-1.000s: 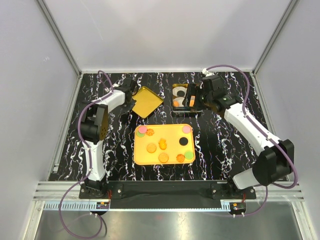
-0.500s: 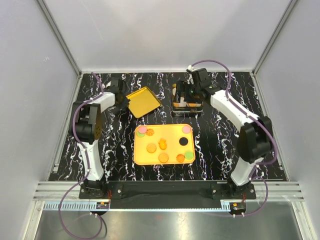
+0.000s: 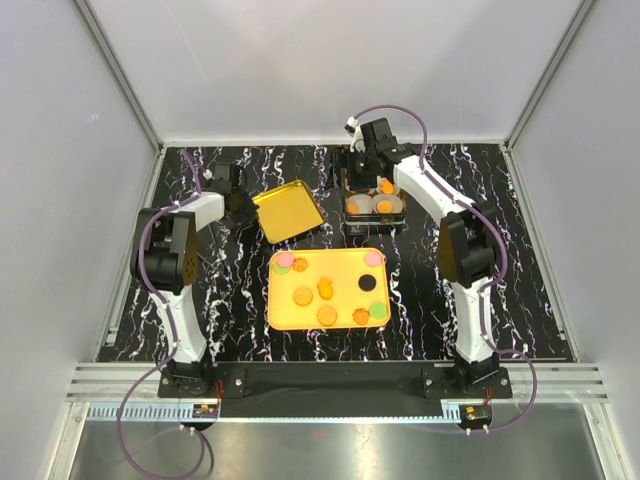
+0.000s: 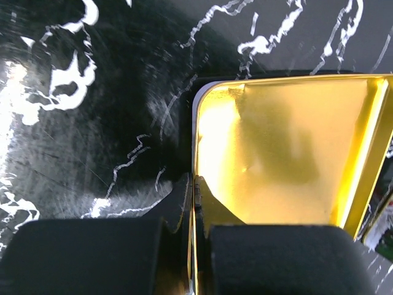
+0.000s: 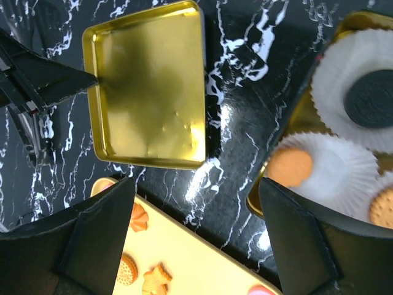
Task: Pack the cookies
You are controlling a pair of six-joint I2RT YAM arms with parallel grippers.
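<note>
no legible text, labels or numbers

A lab booth (white panels (image 3: 330, 70), aluminium frame (image 3: 118, 75)).

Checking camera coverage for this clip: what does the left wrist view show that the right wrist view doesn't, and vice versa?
Left wrist only: a close-up of the left gripper clamping the gold lid by its rim, a finger each side. Right wrist only: the open right gripper, cookies in white paper cups, more cookies on the yellow tray. Both: the lid and marbled table.

The black, white-veined table (image 3: 235, 300) carries a yellow tray (image 3: 345, 265), a gold lid (image 3: 287, 210) and a gold tin (image 5: 298, 117).
</note>
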